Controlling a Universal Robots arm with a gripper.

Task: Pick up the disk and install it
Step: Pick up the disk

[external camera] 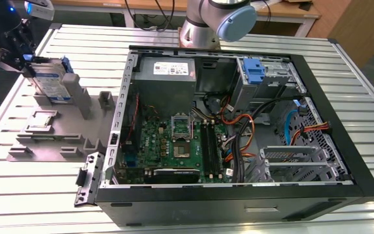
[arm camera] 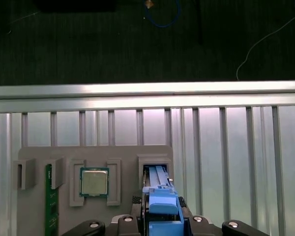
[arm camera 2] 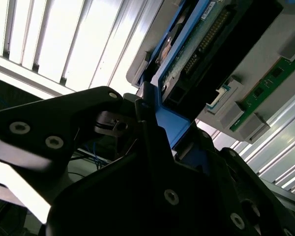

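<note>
At the exterior view's far left, the gripper [external camera: 26, 62] hangs over the far-left corner of the table [external camera: 31, 195]. It is closed on the disk [external camera: 49, 80]. In the second wrist view its black fingers [arm camera 2: 152, 142] press against the disk's blue frame, and the green circuit side of the drive faces the camera. The disk stands upright on edge, label facing the near side, its lower edge at the tall slot of the grey holder [external camera: 50, 134]. I cannot tell whether it is still seated in that slot or just clear of it.

The holder lies flat on the table, left of the case. In the first wrist view a square chip [arm camera: 94, 182] sits in one of its pockets. A green memory stick [arm camera: 51, 206] stands in a slot beside the chip, on the side away from the disk.

To the right of the holder, the open black case [external camera: 239, 200] lies on its side. Inside it, the green board [external camera: 174, 146] lies at the left, with the grey power supply [external camera: 167, 68] behind it at the far left corner. Further right, a bare blue bracket [external camera: 254, 73] sits in a bay at the far side. Orange and black cables run across the middle, and a grey metal cage [external camera: 291, 161] is at the near right. The arm's base [external camera: 213, 19] stands on the table just behind the case.
</note>
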